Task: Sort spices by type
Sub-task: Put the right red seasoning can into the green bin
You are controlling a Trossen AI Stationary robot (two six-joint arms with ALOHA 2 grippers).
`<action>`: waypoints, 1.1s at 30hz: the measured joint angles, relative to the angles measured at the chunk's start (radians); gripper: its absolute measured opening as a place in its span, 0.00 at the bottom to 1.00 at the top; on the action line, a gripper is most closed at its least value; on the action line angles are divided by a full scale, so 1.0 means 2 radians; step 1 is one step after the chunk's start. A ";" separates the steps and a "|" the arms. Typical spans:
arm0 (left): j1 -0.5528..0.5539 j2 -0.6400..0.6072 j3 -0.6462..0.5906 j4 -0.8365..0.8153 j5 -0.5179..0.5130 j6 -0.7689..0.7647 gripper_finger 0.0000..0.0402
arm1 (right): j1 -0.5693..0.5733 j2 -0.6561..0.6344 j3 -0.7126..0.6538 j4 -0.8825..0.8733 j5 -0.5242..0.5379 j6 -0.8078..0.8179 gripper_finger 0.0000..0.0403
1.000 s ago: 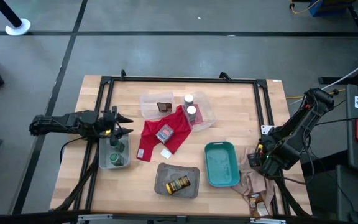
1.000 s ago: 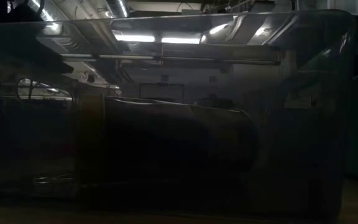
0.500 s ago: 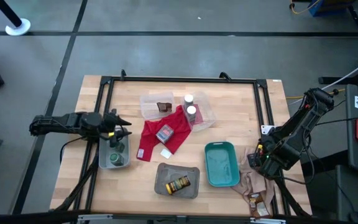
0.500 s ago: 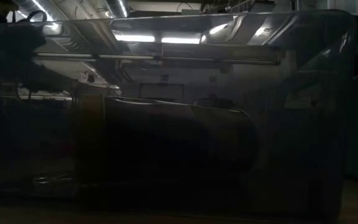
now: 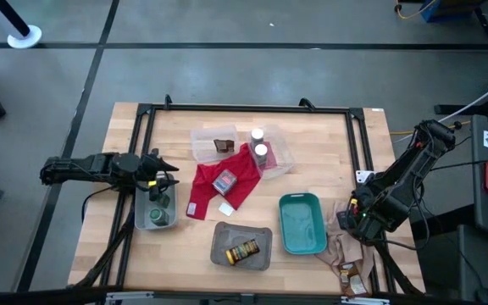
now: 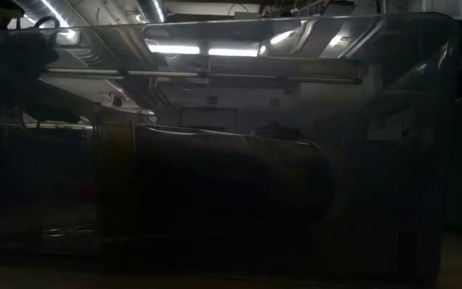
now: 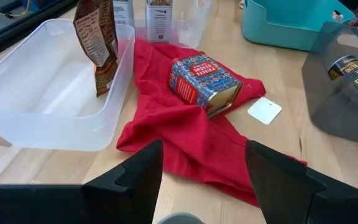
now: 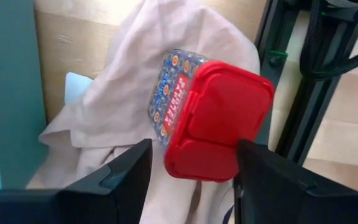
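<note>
Nothing much is moving; both arms are staying put. Right jaws (image 8: 188, 180) are standing part open above a red-lidded tin (image 8: 213, 121) lying on beige cloth (image 8: 123, 99) at the bench edge. It is probably light, stiff, slippery; grip its flat sides.

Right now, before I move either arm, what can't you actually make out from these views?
- Low view: a dark translucent tray wall fills the picture, hiding the table.
- High view: right gripper lost in dark arm clutter; the red tin shows only in the right wrist view.
- High view: green-lidded jars partly under the left gripper.
- Left wrist view: white-capped bottles cut off by the edge.
</note>
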 joint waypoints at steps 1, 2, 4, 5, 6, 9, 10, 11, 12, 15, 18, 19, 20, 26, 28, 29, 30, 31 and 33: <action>0.000 0.000 0.000 0.000 0.000 0.000 0.52 | 0.000 0.000 0.000 0.000 -0.006 0.000 0.58; 0.000 0.000 0.000 0.000 0.000 0.000 0.52 | 0.000 0.000 0.000 0.000 -0.010 0.000 0.58; 0.000 0.000 0.000 0.000 0.000 0.000 0.52 | 0.000 0.000 0.000 0.000 -0.018 -0.001 0.58; 0.000 0.000 0.000 0.000 0.000 0.000 0.52 | 0.000 0.000 0.000 0.000 -0.021 -0.001 0.58; 0.000 0.000 0.000 0.000 0.000 0.000 0.52 | 0.000 0.000 0.000 0.000 -0.022 -0.001 0.58; 0.000 0.000 0.000 0.000 0.000 0.000 0.52 | 0.000 0.000 0.000 0.001 -0.022 -0.007 0.58; 0.000 0.000 0.000 0.000 0.000 0.000 0.52 | 0.000 0.000 0.000 0.001 -0.022 -0.007 0.58; 0.000 0.000 0.000 0.000 0.000 0.000 0.52 | 0.000 0.000 0.000 0.000 -0.022 -0.008 0.58; 0.000 0.000 0.000 0.000 0.000 0.000 0.52 | 0.000 0.000 0.000 -0.001 -0.022 -0.008 0.58; 0.000 0.000 0.000 0.000 0.000 0.000 0.52 | 0.000 0.000 0.000 -0.002 -0.022 -0.008 0.58; 0.000 0.000 0.000 0.000 0.000 0.000 0.52 | 0.000 0.000 0.000 -0.004 -0.021 0.004 0.58; 0.000 0.000 0.000 0.000 0.000 0.000 0.52 | 0.000 0.000 0.000 -0.004 -0.022 0.007 0.58; 0.000 0.000 0.000 0.000 0.000 0.000 0.52 | 0.000 0.000 0.000 -0.004 -0.022 0.008 0.58; 0.000 0.000 0.000 0.000 0.000 0.000 0.52 | 0.000 0.000 0.000 -0.015 -0.024 0.028 0.58; 0.000 0.000 0.000 0.000 0.000 0.000 0.52 | 0.000 0.000 0.000 -0.016 -0.026 0.029 0.58; 0.000 0.000 0.000 0.000 0.000 0.000 0.52 | 0.000 0.000 0.000 -0.017 -0.026 0.029 0.58; 0.000 0.000 0.000 0.000 0.000 0.000 0.52 | 0.000 0.000 0.000 -0.017 -0.026 0.029 0.58; 0.000 0.000 0.000 0.000 0.000 0.000 0.52 | 0.000 0.000 0.000 -0.018 -0.027 0.029 0.58; 0.000 0.000 0.000 0.000 0.000 0.000 0.52 | 0.000 0.000 0.000 -0.017 -0.027 0.029 0.58</action>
